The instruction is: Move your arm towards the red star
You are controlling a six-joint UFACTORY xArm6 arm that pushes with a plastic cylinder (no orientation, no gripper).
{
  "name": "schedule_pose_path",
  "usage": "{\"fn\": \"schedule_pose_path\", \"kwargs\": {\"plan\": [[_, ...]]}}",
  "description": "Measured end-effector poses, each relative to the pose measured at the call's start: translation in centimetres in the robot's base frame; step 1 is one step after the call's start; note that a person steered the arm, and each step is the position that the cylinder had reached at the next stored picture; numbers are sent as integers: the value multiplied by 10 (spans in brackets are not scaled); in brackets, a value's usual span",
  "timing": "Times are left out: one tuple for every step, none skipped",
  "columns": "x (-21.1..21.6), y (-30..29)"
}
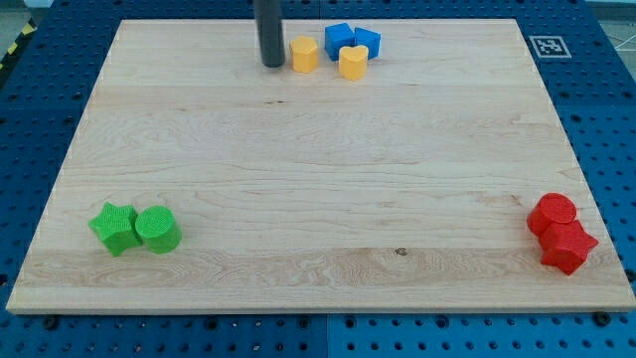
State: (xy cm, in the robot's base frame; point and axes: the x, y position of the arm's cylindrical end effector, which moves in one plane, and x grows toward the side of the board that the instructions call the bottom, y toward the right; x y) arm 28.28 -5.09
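Tip (pixel 271 64) top edge, red star (pixel 569 246) bottom-right corner

My tip (pixel 271 64) rests on the wooden board (pixel 318 169) near the view's top, just to the left of a yellow hexagonal block (pixel 304 55) and apart from it by a thin gap. Further right sits a yellow heart-shaped block (pixel 352 62), with two blue blocks behind it, one (pixel 339 38) touching the other (pixel 367 41). The red star (pixel 568 246) lies far off at the view's bottom right corner, pressed against a red cylinder (pixel 552 213) just above it. At the bottom left, a green star (pixel 114 228) touches a green cylinder (pixel 157 229). A printed marker (pixel 548 45) sits on the blue surface just right of the board's top right corner.
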Motion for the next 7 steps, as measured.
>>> {"fn": "schedule_pose_path", "kwargs": {"plan": [[8,40],[14,58],[19,44],[46,47],[98,60],[164,61],[236,72]]}}
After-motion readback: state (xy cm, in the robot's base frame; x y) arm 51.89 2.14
